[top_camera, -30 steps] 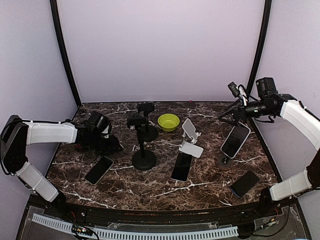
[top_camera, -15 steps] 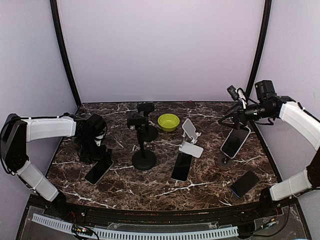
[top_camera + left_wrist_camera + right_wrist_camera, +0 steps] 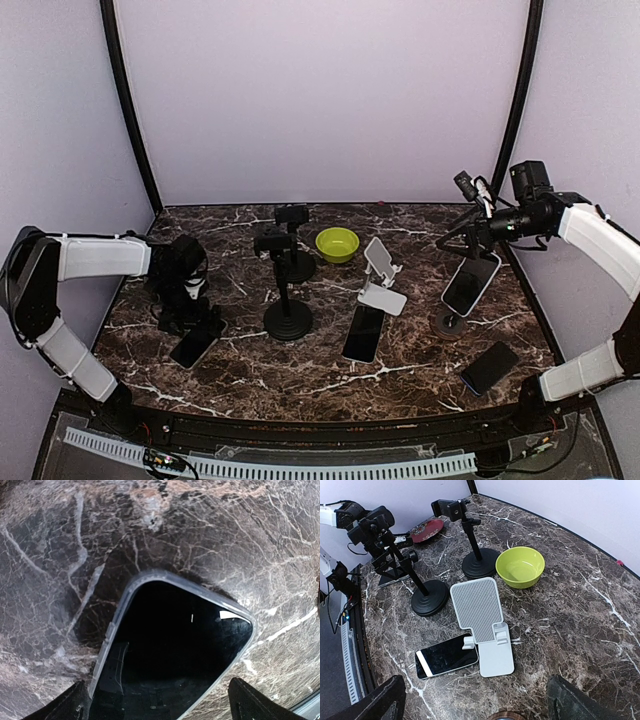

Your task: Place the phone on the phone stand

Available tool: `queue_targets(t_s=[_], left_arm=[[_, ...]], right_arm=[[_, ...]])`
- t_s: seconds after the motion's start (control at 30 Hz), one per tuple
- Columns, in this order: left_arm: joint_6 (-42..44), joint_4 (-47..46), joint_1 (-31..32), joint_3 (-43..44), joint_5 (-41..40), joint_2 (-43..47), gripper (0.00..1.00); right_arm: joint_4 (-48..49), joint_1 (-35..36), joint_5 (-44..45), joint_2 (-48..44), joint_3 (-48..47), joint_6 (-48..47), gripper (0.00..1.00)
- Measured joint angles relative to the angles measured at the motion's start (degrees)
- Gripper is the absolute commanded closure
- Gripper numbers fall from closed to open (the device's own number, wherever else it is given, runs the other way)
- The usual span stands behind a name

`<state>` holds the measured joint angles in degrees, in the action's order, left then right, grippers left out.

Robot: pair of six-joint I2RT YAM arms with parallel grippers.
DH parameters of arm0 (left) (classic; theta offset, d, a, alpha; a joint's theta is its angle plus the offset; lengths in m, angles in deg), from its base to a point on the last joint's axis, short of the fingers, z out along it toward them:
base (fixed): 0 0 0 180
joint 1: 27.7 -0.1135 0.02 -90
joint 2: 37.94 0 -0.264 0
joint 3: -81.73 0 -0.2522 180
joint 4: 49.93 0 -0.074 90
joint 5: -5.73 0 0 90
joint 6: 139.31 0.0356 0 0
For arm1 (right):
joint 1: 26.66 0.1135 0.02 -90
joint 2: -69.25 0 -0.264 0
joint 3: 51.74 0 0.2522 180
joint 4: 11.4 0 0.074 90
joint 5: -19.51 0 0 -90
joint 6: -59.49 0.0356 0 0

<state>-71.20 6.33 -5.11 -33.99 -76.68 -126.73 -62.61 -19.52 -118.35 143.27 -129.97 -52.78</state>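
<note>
A: Where's the phone?

B: The phone point(image 3: 170, 650) lies flat, screen up, by the left edge of the surface point(image 3: 300, 375), toward the near-left corner. The left hand point(image 3: 167, 705) is right over it, fingers point(image 3: 75, 707) spread wide, one on each side of the case. It's gripping nothing.

A: Why that pose?

B: Reads as a straddle for a side pinch. A flat phone on marble only offers its long edges. That's my judgement.

A: Any contact yet?

B: Can't tell. The wrist view cuts the tips off at the bottom corners, and the phone's near end is out of frame. From above, the arm covers part of the phone.

A: Which stand?

B: Probably the black clamp stand point(image 3: 289, 300), the nearest one, mid-surface. There's a second black stand point(image 3: 293, 245) behind it. The white folding stand point(image 3: 482, 625) is bare too, with another phone point(image 3: 447, 656) flat just beside its foot. The task doesn't say which stand.

A: Right side?

B: The right hand point(image 3: 480, 700) is raised near the right edge, wide open and empty. Beneath it a mounted phone point(image 3: 470, 282) leans on a round-base stand. Whether it's clipped or only resting is unclear. A fourth phone point(image 3: 489, 367) lies by the near-right corner. The green bowl point(image 3: 337, 244) sits toward the far edge.
</note>
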Motion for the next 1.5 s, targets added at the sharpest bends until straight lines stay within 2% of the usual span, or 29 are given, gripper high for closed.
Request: queue_targets(t_s=[0.13, 0.3, 0.5, 0.77, 1.13, 1.4, 1.5], left_arm=[[0.50, -0.20, 0.94, -0.11, 0.68, 0.37, 0.01], [-0.04, -1.31, 5.55, -1.25, 5.01, 2.25, 0.01], [-3.96, -1.53, 9.79, -2.21, 7.02, 3.80, 0.02], [-7.82, 0.42, 11.78, -2.67, 2.82, 7.50, 0.01], [-9.20, 0.20, 17.44, -3.85, -0.76, 3.15, 0.01], [-9.62, 0.35, 18.64, -3.74, -4.33, 1.22, 0.02], [-10.12, 0.46, 19.08, -3.74, -5.55, 0.90, 0.05]], right_arm=[[0.00, 0.00, 0.00, 0.00, 0.07, -0.02, 0.01], [0.00, 0.02, -0.02, 0.24, 0.07, -0.22, 0.01], [-0.11, 0.42, -0.02, 0.90, 0.07, -0.42, 0.01], [-0.31, 0.85, -0.04, 0.92, 0.07, -1.05, 0.01], [-0.35, 1.33, 0.04, 1.14, 0.09, -1.22, 0.01], [-0.37, 1.70, 0.09, 1.51, 0.09, -1.25, 0.01], [-0.39, 1.88, 0.11, 1.70, 0.09, -1.25, 0.01]])
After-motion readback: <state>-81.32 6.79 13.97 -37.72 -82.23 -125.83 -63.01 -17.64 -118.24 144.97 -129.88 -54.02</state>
